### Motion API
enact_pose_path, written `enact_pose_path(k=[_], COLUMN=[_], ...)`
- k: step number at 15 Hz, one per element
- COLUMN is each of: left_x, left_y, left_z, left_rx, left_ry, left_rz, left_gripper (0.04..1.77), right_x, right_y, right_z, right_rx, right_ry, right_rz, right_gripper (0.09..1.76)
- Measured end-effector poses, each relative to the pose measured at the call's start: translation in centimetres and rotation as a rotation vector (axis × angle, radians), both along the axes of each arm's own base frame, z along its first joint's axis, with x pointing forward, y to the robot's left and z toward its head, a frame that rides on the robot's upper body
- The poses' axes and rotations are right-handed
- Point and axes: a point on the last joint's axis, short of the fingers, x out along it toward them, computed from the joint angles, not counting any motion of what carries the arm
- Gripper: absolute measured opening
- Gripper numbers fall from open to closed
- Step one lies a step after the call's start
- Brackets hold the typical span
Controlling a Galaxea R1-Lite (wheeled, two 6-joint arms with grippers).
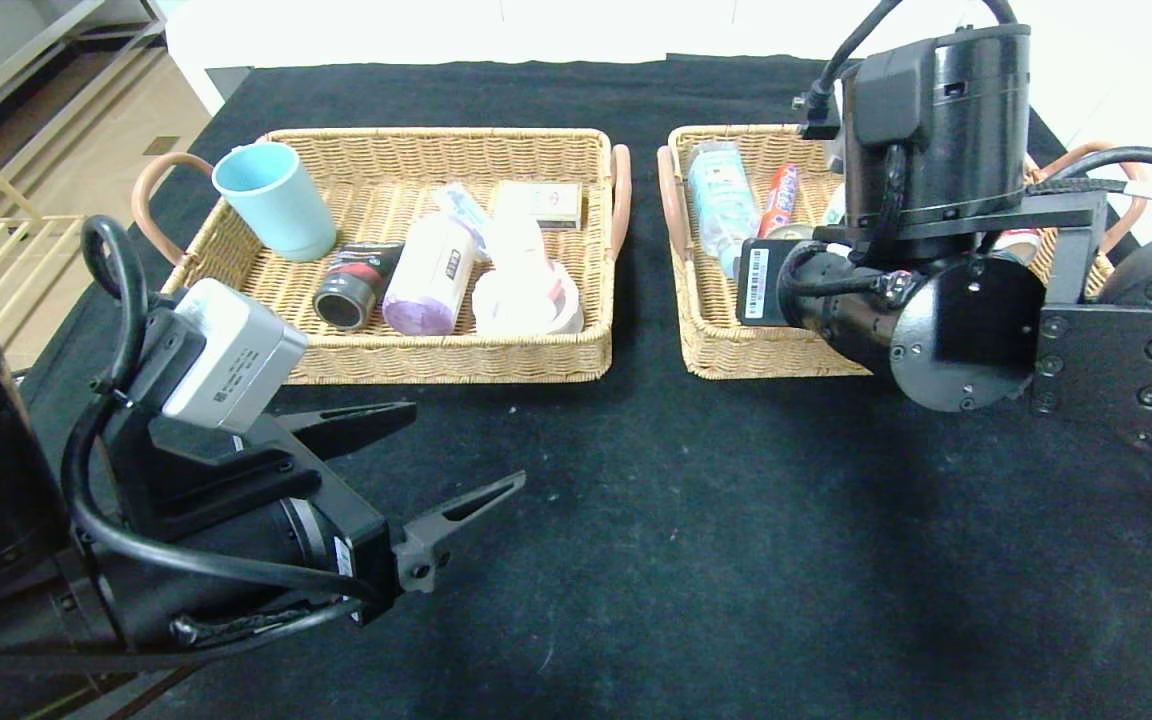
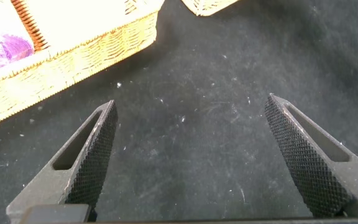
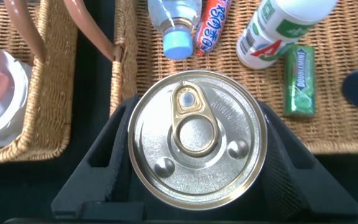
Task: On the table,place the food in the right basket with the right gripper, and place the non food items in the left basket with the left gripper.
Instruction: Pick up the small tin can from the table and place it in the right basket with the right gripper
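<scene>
My right gripper (image 3: 197,107) is shut on a small round pull-tab tin (image 3: 197,138), one finger on each side of it, and holds it over the near-left part of the right basket (image 1: 726,350). Under it in that basket lie an orange-red sausage stick (image 3: 211,28), a white drink bottle (image 3: 278,31) and a green gum pack (image 3: 299,81). In the head view the right arm hides the tin and the gripper. My left gripper (image 1: 468,445) hangs open over bare black table (image 2: 191,162), in front of the left basket (image 1: 456,360). A black tube with a red band (image 1: 356,283) lies in that basket.
The left basket also holds a teal cup (image 1: 274,198), a pale purple roll (image 1: 426,275), a white tape roll (image 1: 528,300) and a small box (image 1: 539,203). A clear bottle with a blue cap (image 3: 178,25) lies in the right basket. A narrow gap separates the baskets.
</scene>
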Motion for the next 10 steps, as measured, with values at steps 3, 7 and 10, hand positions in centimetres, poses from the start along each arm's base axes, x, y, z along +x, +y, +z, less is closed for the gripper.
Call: enact_pose_path(k=[3,7,10], left_x=[0.0,0.0,0.0], left_y=[0.0,0.0,0.0], left_z=[0.0,0.1,0.1], left_rx=[0.000,-0.002,-0.001], left_ry=[-0.001,-0.004,-0.004], left_rz=[0.001,0.002,0.002], left_gripper=[1.72,1.72,1.72], right_x=[1.7,3.8,4.4], right_y=[-0.5,-1.3,-1.5], right_z=[0.3,-0.1,-0.4], right_rx=[0.015,-0.004,-0.008], right_ry=[-0.010,-0.010,-0.005], right_rz=[-0.015,-0.056,-0.071], right_gripper=[1.19,1.19,1.19])
